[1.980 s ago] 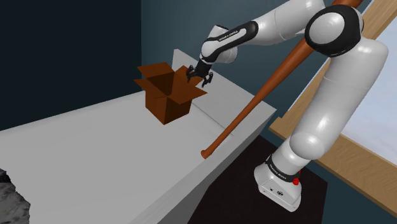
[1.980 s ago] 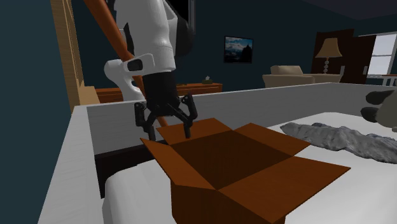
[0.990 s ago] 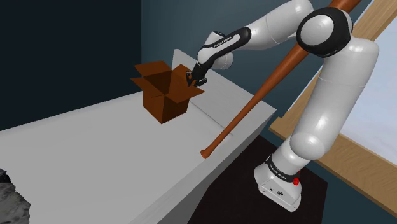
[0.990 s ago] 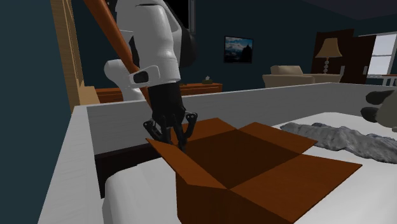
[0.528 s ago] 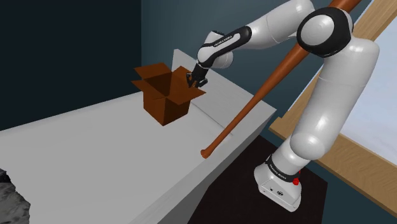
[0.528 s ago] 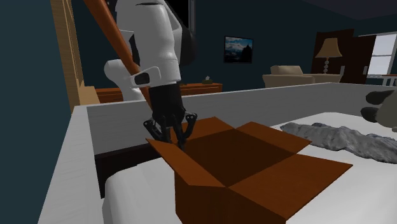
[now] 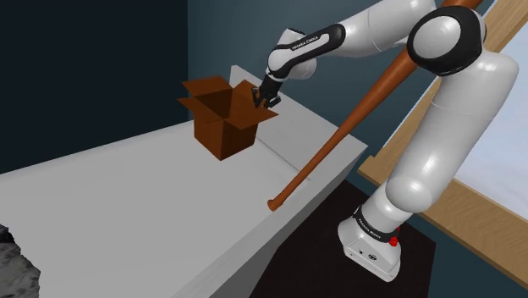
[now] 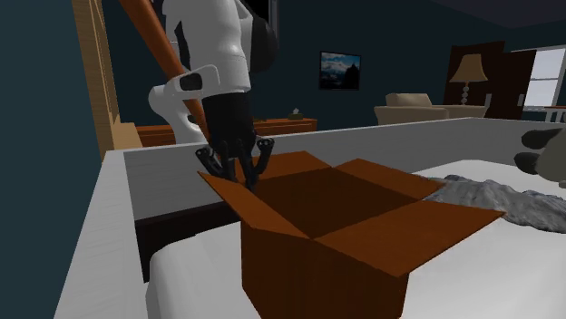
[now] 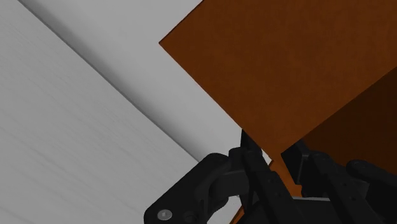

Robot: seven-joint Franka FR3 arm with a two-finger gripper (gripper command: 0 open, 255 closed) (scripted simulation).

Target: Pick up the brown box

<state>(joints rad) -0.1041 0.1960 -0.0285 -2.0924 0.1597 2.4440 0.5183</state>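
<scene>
An open brown box [image 7: 224,118] with its flaps spread stands near the far end of a white bed [image 7: 127,212]. My black gripper [image 7: 264,96] is shut on the box's flap on the side nearest the arm. In the second exterior view the fingers [image 8: 238,172] pinch the edge of that flap, and the box [image 8: 336,236] looks raised a little on that side. In the wrist view the gripper [image 9: 275,162] clasps the thin brown flap [image 9: 286,70] between its two fingers, with the bed's white surface beyond.
A long brown baseball bat [image 7: 338,140] leans against the bed's edge beside the arm. A grey furry throw [image 8: 508,199] lies on the bed past the box. The stand [image 7: 372,250] sits on a dark floor below a wood-framed window.
The gripper has closed on the flap and moved up, taking the box up with it.
</scene>
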